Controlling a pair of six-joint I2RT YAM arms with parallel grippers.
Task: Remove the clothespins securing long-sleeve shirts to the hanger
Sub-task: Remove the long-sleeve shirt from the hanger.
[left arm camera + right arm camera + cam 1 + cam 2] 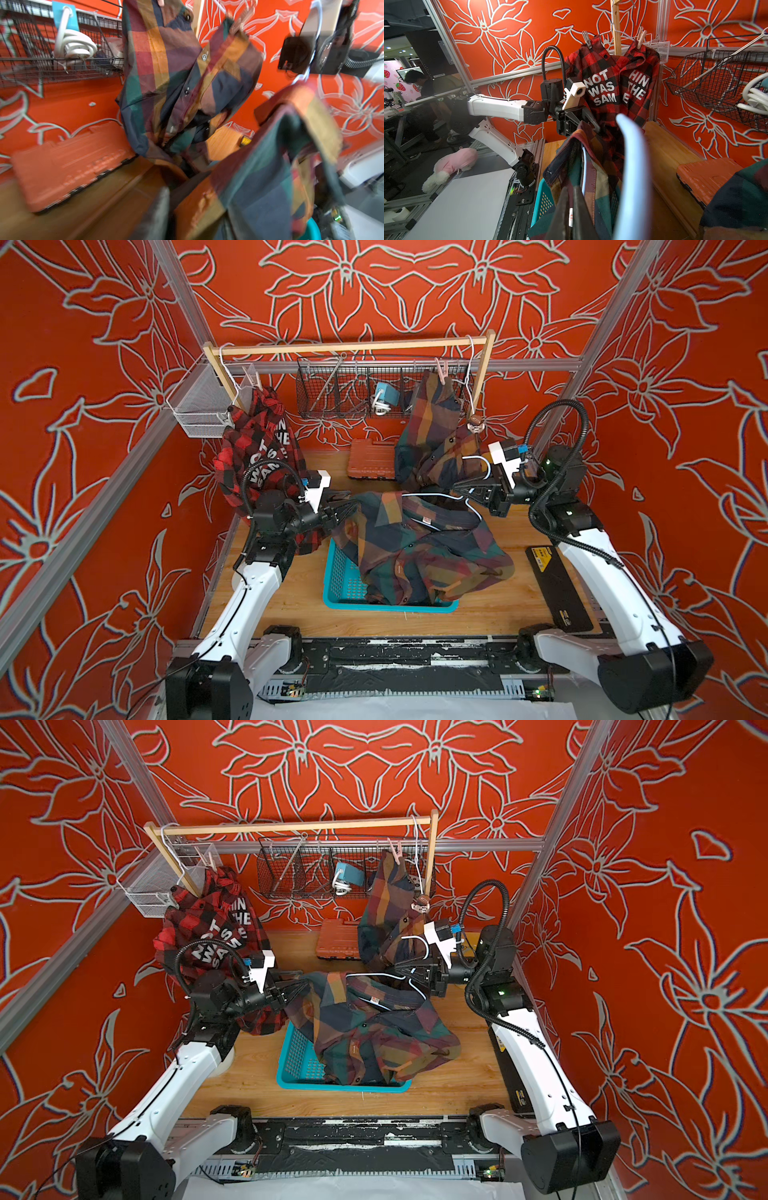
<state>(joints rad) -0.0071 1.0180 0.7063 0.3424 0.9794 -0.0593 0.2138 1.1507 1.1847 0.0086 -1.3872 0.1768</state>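
The right claw (572, 216) is shut tight on the thin wire of a pale hanger (633, 166), apparently to keep it up off the surface (282, 601) while the cloth is worked; the hanger sits inside the collar of the loose plaid shirt (415, 547).

The left claw (347, 508) has its fingers at that shirt's shoulder edge with cloth between them; how firmly they pinch cannot be told, the left wrist view being blurred.

The shirt sags between the two claws over a teal basket (345, 585), likely the drop point; no clothespin is visible on it, so this one appears freed.

Outstanding: the red check shirt (612, 79) hangs from the wooden rail (349, 347) on the robot's left, pinned by a grey clothespin (586, 39) and a cream clothespin (640, 38); the second plaid shirt (432, 423) hangs at the rail's other end, held by a pink clothespin (442, 371).
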